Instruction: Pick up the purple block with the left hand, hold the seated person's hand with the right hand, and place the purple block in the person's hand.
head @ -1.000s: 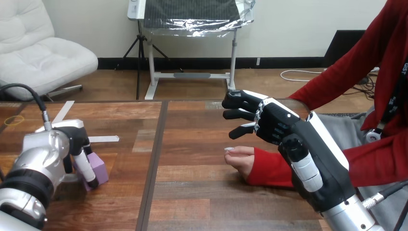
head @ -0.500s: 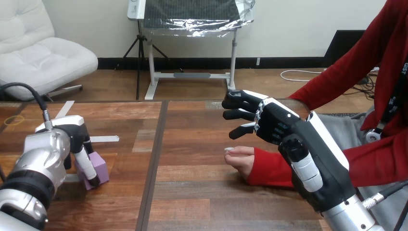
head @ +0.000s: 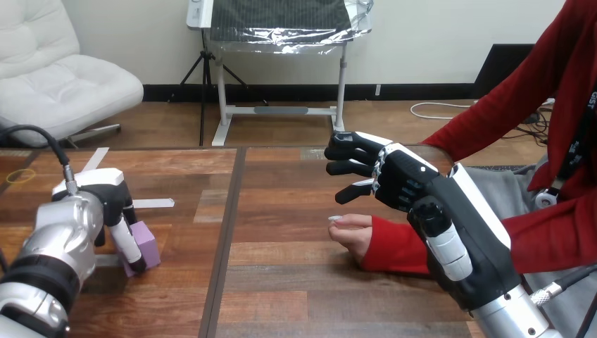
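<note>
Now the block (head: 146,238) is at the near left of the table (head: 296,282), under the left hand (head: 107,196). It is a small purple cube with flat, plain faces. Its right side and a part of its top are visible, and the rest is hidden by the hand. The left hand comes down on it from above with its fingers (head: 129,246) curled round it, one finger lying across the near-left face, so the hand grips the block. I cannot tell if the block rests on the wood or is a little raised.

On the right side, the person's hand (head: 350,229) lies on the table, coming out of a red sleeve (head: 394,246), with its fingers turned to the left. The right hand (head: 410,184) hangs above it and a little farther, apart from it. Its fingers (head: 348,149) are stretched toward the left and hold nothing, so this hand is open.

Between the block and the person's hand a dark seam (head: 227,232) runs over the table from far to near. Two strips of white tape (head: 151,203) lie on the far side of the left hand, a third shows partly under it, and a thin yellow ring (head: 20,176) lies at the far left.

By count: one block, one person's hand, two robot hands, three tape strips, one ring.
</note>
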{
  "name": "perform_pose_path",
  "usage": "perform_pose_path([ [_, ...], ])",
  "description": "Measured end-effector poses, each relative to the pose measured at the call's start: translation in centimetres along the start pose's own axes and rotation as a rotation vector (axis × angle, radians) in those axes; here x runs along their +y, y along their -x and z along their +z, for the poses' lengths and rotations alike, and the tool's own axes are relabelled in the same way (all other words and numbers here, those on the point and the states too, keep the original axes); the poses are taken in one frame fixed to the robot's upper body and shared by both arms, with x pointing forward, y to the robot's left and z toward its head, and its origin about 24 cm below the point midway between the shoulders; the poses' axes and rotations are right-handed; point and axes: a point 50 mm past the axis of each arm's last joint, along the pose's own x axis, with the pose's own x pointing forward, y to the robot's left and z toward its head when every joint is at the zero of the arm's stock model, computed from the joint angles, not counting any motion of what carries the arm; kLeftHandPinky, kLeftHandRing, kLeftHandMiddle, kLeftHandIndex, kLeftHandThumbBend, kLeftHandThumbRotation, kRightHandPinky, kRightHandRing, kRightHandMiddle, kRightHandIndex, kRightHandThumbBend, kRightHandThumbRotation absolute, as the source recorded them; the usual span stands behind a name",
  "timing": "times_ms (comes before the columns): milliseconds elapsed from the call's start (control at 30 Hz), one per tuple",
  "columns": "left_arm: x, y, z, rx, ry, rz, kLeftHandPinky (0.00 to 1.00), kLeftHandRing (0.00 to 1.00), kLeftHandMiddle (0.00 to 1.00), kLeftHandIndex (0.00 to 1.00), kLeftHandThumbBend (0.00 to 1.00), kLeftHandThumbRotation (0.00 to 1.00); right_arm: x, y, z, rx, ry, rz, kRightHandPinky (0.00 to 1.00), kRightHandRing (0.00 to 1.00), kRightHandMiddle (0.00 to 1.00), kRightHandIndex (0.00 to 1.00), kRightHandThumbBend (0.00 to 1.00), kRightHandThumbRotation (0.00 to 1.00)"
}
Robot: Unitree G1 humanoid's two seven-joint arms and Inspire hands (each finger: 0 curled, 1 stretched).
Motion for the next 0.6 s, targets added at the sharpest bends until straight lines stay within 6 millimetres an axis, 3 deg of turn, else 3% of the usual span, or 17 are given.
perform_pose_path([
  [333,-0.33,-0.02,-0.17,0.004,0.019,0.033,0.13,0.22,0.34,0.52,0.75,0.0,-0.06,0.01,-0.04,0.012,0.032,-0.003,0.64,0.77,0.8,0.8,0.91,1.0],
  [600,-0.61,0.1,-0.21,-0.001,0.041,0.057,0.15,0.25,0.37,0.51,0.77,0.0,-0.38,-0.04,-0.26,0.047,0.14,-0.028,0.66,0.77,0.79,0.79,0.93,0.99],
])
